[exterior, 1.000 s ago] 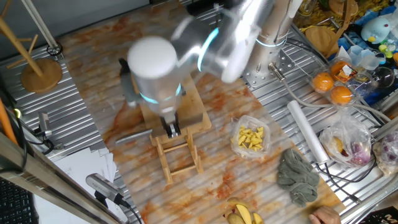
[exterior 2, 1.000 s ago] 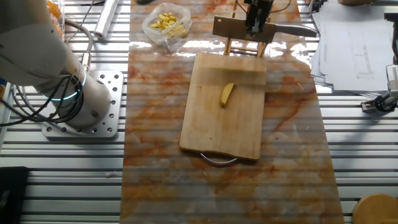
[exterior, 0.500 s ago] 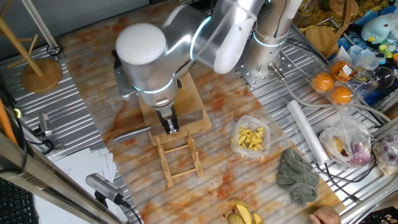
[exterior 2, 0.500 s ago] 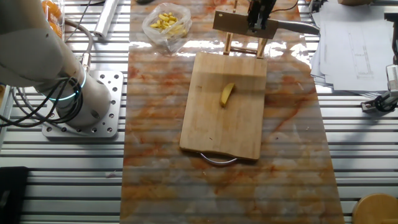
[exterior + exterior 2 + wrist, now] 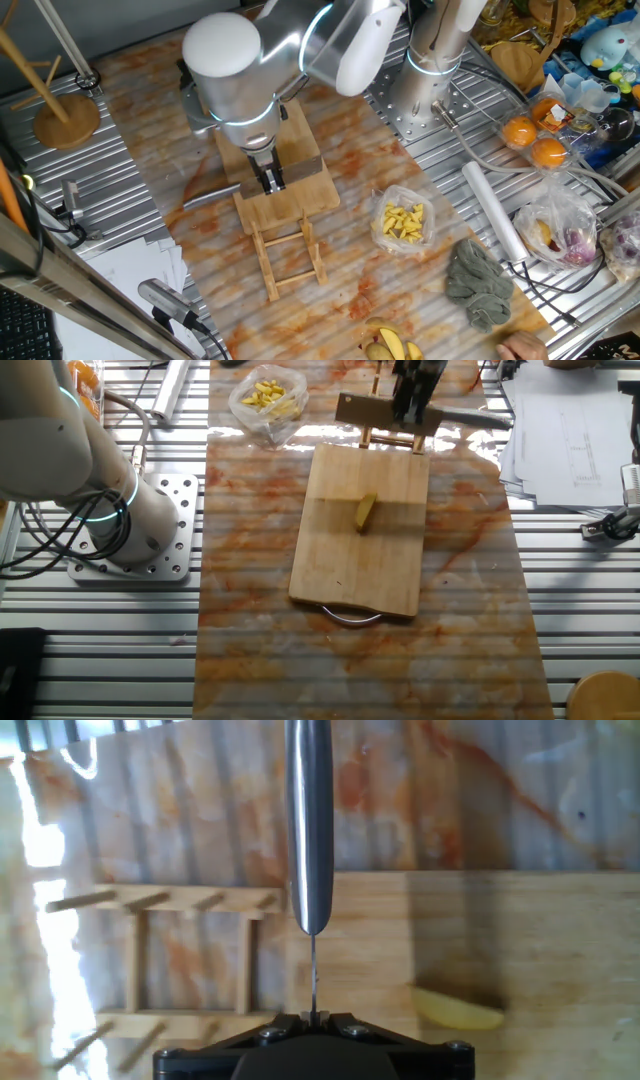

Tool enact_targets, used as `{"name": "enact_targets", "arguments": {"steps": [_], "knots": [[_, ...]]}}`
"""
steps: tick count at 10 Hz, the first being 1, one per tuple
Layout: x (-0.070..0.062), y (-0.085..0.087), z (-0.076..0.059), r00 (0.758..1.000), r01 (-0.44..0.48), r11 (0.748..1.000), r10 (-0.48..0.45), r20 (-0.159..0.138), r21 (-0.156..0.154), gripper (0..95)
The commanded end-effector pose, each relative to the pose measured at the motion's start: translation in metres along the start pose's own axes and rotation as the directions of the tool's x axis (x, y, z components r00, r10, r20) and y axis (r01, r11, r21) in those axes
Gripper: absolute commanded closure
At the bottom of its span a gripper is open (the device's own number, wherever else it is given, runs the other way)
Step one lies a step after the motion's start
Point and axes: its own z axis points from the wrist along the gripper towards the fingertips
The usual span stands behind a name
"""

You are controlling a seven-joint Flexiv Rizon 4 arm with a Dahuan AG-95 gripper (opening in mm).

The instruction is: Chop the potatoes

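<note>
A pale-yellow potato wedge (image 5: 365, 512) lies near the far middle of the wooden cutting board (image 5: 350, 570). In the hand view the potato (image 5: 456, 1010) sits to the right of my gripper (image 5: 315, 1016), on the board (image 5: 520, 940). My gripper (image 5: 410, 402) is shut on a cleaver's blade (image 5: 362, 408), with the steel handle (image 5: 472, 418) pointing right. It hovers over the board's far edge, beside the wooden rack (image 5: 190, 960). In one fixed view the gripper (image 5: 271, 182) hangs over the board (image 5: 305, 190); the arm hides the potato there.
A clear tub of yellow pieces (image 5: 266, 398) lies left of the rack, also in one fixed view (image 5: 403, 222). The robot base (image 5: 130, 530) stands left of the board. Papers (image 5: 560, 420), oranges (image 5: 535, 140), a grey cloth (image 5: 478, 280) and a white roll (image 5: 492, 210) lie around.
My gripper has carried the cleaver from above the rack to over the board's edge, closer to the potato. The potato has not moved.
</note>
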Motion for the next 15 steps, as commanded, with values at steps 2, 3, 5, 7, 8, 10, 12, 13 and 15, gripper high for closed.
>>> {"name": "enact_targets", "arguments": {"steps": [2,3,5,7,8,10,12,13,15], "knots": [[0.0053,-0.0087,0.0094,1.0,-0.025,1.0,0.025,0.005,0.004,95.0],[0.0051,-0.0087,0.0111,1.0,-0.025,1.0,0.025,0.014,0.009,95.0],[0.0055,-0.0087,0.0102,1.0,0.0,1.0,0.0,0.013,0.006,95.0],[0.0071,-0.0088,0.0089,0.999,0.046,0.999,-0.046,0.025,0.011,95.0],[0.0071,-0.0088,0.0089,0.998,0.054,0.998,-0.055,0.038,0.01,95.0],[0.0071,-0.0088,0.0089,0.992,0.096,0.995,-0.099,0.083,0.042,95.0],[0.0071,-0.0088,0.0089,0.996,0.037,0.998,-0.041,0.078,0.046,95.0],[0.0071,-0.0088,0.0089,0.997,0.011,0.998,-0.016,0.082,0.059,95.0],[0.0071,-0.0088,0.0089,0.996,-0.029,0.996,0.022,0.085,0.08,95.0]]}}
